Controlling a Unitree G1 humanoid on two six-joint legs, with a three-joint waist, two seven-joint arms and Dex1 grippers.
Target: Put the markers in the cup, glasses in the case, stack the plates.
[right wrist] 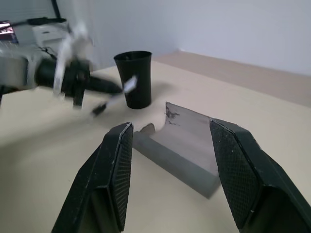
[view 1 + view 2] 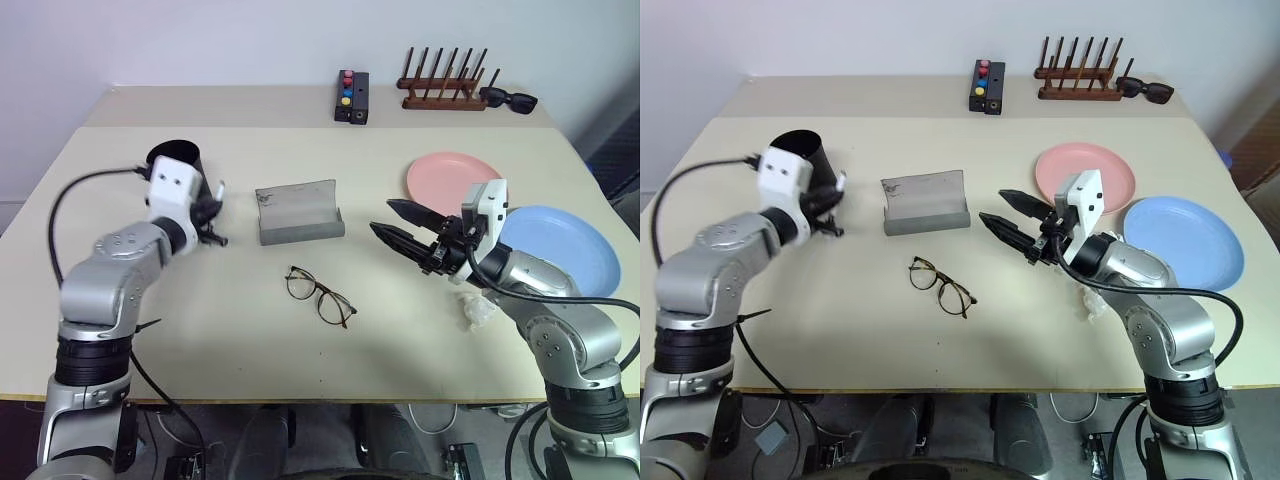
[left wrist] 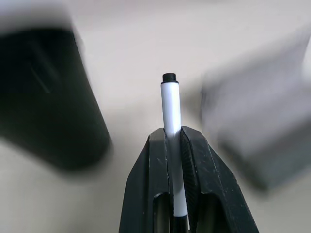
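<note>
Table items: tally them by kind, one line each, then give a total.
Plates: 2, pink plate and blue plate
Eyewear: 2, glasses and sunglasses
Markers: 1, white marker clamped in the left gripper
Cup: 1
Case: 1
Button box: 1
Wooden rack: 1
Total: 9

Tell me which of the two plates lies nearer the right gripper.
The pink plate: it sits just beyond the right gripper's fingers, while the light blue plate sits farther to the right on the table, beyond the arm.
</note>
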